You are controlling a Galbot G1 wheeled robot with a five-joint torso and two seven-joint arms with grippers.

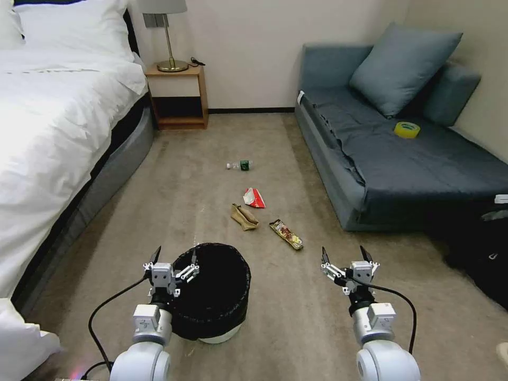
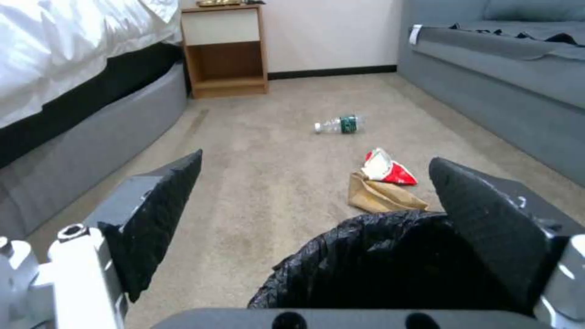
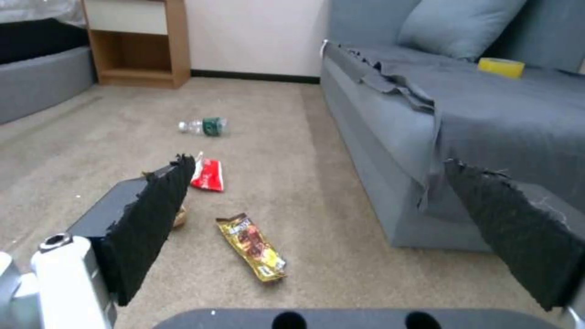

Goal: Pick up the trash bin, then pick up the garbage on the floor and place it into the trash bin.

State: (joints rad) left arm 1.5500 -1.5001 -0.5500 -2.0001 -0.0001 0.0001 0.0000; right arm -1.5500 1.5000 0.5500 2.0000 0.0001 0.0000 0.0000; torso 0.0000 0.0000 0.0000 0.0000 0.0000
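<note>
The trash bin (image 1: 214, 296) rim is below the spread left gripper (image 1: 173, 262); right gripper (image 1: 345, 258) is held spread, nothing pinched.

- Bedroom, hotel-like or home.
- Bed (image 1: 53, 121) with white bedding and pillow (image 1: 69, 26) along the left wall.
- Wooden nightstand (image 1: 177, 95) with brass lamp (image 1: 168, 37) in the far corner.
- Grey-blue sofa (image 1: 402, 159) with cushions on the right.
- Beige carpet (image 1: 211, 201), plain cream walls.
</note>
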